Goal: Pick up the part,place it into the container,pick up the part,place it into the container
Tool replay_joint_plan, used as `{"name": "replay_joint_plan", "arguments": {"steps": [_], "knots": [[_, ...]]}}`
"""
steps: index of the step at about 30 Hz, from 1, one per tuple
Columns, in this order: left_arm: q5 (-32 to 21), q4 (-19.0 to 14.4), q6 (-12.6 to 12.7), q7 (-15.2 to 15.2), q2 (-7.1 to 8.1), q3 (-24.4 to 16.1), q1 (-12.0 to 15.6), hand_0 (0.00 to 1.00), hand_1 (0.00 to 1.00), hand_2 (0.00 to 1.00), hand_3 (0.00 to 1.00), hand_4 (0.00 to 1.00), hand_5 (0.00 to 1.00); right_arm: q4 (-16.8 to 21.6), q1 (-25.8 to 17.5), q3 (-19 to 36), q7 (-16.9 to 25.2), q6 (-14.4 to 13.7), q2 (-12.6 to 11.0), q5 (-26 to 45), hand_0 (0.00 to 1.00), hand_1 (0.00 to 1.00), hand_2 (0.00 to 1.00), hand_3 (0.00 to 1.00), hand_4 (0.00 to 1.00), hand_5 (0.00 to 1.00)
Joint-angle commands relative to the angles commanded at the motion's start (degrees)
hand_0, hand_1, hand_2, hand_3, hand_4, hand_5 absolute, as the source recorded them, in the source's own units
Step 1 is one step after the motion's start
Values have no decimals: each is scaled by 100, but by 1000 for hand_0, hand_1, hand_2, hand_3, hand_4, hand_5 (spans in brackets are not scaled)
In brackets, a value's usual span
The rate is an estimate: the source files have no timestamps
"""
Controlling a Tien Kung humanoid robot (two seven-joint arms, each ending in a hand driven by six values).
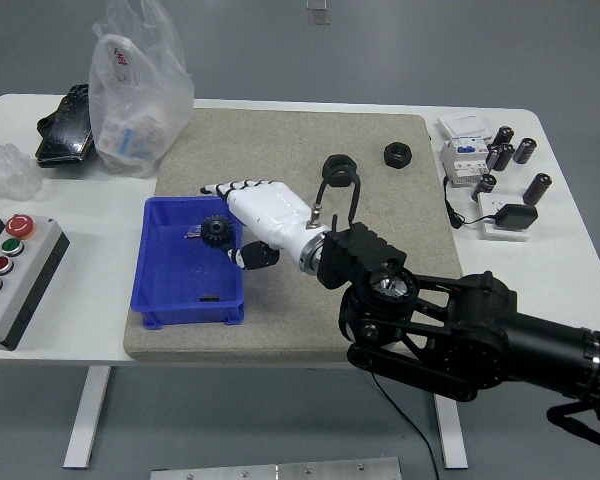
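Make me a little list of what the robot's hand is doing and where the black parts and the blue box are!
Right hand: white, fingers spread open, over the bin's right edge
Left hand: not in view
Gear: black, inside the blue bin, beside the hand
Nuts: one and another, both black, on the grey mat, outside the bin
Button box: on the table's left side
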Motion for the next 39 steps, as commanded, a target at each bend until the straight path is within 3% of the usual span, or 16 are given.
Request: {"name": "replay_joint_plan", "arguments": {"steps": [9,10,24,28,33,39], "knots": [[26,0,-3,8,-19,-34,12,725,682,674,623,617,566,-610,-327,1031,68,-231,-241,-113,777,871,889,889,671,160],[28,0,-4,7,-20,-36,12,725,682,674,623,616,564,-633,-364,1101,77,-242,-253,-124,775,864,884,877,677,199],[41,0,-2,22,-31,-48,25,725,682,674,622,614,559,-774,-548,1522,101,-354,-263,-242,764,858,873,863,689,230],[43,0,-8,17,-33,-37,1,725,682,674,622,615,555,-916,-492,1771,208,-386,-267,40,758,849,866,858,689,249],[28,0,-1,22,-22,-26,-5,725,682,674,622,615,555,-999,-403,2291,217,-379,-464,-132,758,849,866,858,689,249],[-1,0,6,29,-16,-20,1,724,681,674,622,618,549,-843,-557,2846,236,-387,-681,-430,754,845,856,846,686,265]]}}
